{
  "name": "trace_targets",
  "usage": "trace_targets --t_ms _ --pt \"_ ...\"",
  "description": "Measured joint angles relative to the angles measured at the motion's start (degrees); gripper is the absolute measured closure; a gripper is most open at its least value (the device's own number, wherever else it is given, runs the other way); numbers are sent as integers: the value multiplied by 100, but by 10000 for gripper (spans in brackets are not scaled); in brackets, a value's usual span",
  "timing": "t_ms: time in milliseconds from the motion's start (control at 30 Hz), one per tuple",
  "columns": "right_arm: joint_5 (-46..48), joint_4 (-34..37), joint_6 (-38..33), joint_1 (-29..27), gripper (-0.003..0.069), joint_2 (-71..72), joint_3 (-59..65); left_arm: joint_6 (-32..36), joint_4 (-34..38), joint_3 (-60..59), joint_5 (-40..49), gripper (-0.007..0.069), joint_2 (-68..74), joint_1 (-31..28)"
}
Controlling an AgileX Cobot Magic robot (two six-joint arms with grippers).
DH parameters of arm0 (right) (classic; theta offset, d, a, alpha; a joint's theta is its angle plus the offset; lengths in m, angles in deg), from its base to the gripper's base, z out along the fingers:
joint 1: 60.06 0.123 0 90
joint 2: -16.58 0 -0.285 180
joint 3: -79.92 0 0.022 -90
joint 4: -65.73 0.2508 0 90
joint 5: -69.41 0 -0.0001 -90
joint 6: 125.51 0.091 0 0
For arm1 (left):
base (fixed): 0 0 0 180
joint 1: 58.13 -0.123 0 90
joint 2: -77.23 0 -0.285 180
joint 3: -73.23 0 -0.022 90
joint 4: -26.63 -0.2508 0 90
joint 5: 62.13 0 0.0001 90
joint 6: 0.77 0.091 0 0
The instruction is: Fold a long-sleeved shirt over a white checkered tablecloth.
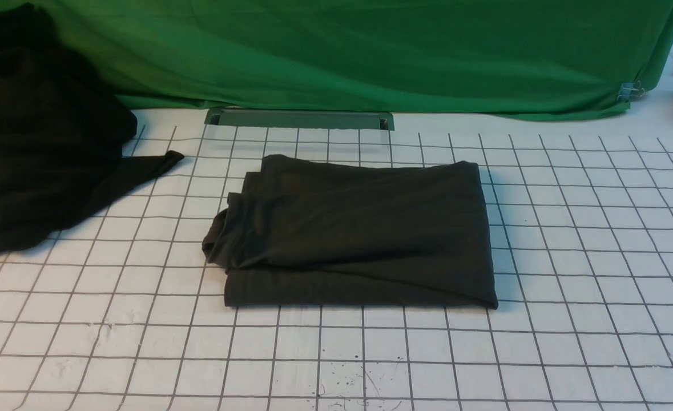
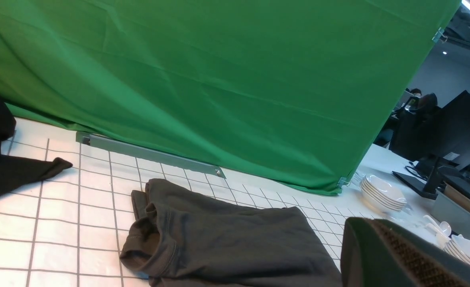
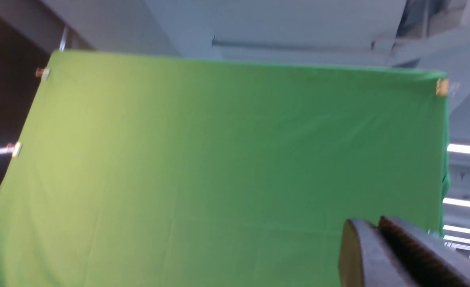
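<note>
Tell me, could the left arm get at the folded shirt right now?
Probably yes. The folded shirt lies alone in the middle of the checkered tablecloth, with nothing on it. The black heap of cloth sits off to the left, apart from it. The left gripper is shut.

Very little of the robot shows. In the left wrist view, the left gripper point(image 2: 382, 255) fills the lower right corner of the frame: a dark, rounded, green-tinged outer shell, and beside it an inner face covered with a coarse brown, ridged grip pad. In the right wrist view, the right gripper point(image 3: 382, 255) also sits in the lower right corner: a smooth dark grey rounded finger with the same rough brown textured pad alongside it. The picture there is blurred. A small dark bit at the front view's far left edge cannot be identified.
</note>
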Motion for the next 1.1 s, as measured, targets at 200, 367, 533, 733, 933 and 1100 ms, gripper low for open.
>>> trace_targets --t_ms 200,367,533,733,933,1100 --pt "291 6 0 0 594 0 0 0 0 0 0 623 0 0" --pt "465 21 0 0 583 0 0 0 0 0 0 623 0 0" --pt "465 52 0 0 572 0 0 0 0 0 0 623 0 0" --pt "465 63 0 0 557 0 0 0 0 0 0 621 0 0" --pt "465 74 0 0 545 0 0 6 0 0 0 621 0 0" --pt "465 74 0 0 535 0 0 6 0 0 0 621 0 0"
